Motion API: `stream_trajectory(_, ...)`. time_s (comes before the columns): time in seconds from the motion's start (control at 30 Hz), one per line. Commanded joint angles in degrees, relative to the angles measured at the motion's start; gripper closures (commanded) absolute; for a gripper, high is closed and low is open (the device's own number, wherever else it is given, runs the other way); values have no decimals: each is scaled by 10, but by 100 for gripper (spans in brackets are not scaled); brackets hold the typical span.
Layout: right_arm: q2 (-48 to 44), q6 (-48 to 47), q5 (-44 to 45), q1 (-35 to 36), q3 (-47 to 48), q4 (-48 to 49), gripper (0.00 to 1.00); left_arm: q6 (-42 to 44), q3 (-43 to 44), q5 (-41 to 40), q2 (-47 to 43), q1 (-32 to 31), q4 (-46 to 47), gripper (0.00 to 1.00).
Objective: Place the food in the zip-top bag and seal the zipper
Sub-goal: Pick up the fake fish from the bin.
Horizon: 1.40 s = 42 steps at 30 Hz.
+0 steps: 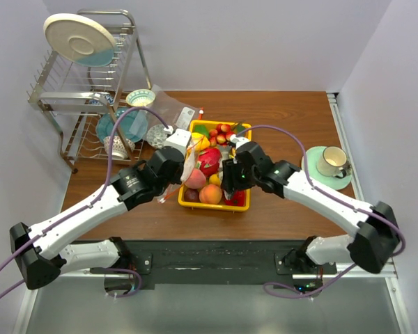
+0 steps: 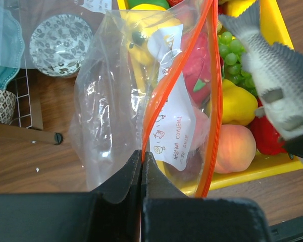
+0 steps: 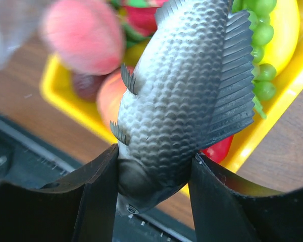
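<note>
My left gripper (image 2: 142,154) is shut on the orange-red zipper (image 2: 161,91) of the crinkled clear zip-top bag (image 2: 106,101). It holds the mouth open over the left side of the yellow tray (image 1: 212,122). The bag carries a white label (image 2: 174,126). My right gripper (image 3: 154,154) is shut on the head of the grey fish (image 3: 182,91), held tail up above the tray, right of the bag mouth. A peach (image 2: 235,148), yellow pepper (image 2: 237,103), grapes (image 2: 232,55) and dragon fruit (image 2: 199,70) lie in the tray. In the top view the left gripper (image 1: 184,163) and right gripper (image 1: 230,177) face each other over it.
A wire dish rack (image 1: 90,90) with a plate and bowls stands at the back left. A flatter clear bag (image 1: 164,111) lies beside it. A cup on a green saucer (image 1: 331,163) sits at the right. The table's black front edge (image 1: 216,254) is near.
</note>
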Motion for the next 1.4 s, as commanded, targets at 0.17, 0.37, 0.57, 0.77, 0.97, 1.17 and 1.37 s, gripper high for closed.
stream_trajectory(0.17, -93, -74, -120, 3, 42, -111, 59, 7, -17, 17, -9, 2, 38, 100)
stream_trajectory(0.37, -158, -77, -204, 3, 44, -143, 60, 7, -20, 32, -1, 1, 54, 100)
stream_trajectory(0.57, -167, -97, -276, 3, 68, -180, 63, 9, -20, 44, 12, 2, 59, 100)
stream_trajectory(0.77, -160, -109, -347, 4, 93, -181, 65, 11, -11, 60, 15, 1, 61, 100)
stream_trajectory(0.97, -110, -122, -365, 7, 137, -178, 65, 16, -15, 72, 7, 2, 65, 100)
stream_trajectory(1.17, -50, -151, -317, 10, 169, -204, 66, 17, -15, 87, -2, 2, 66, 100)
stream_trajectory(1.37, -7, -152, -254, 10, 152, -202, 68, 18, -9, 78, -18, 1, 58, 100)
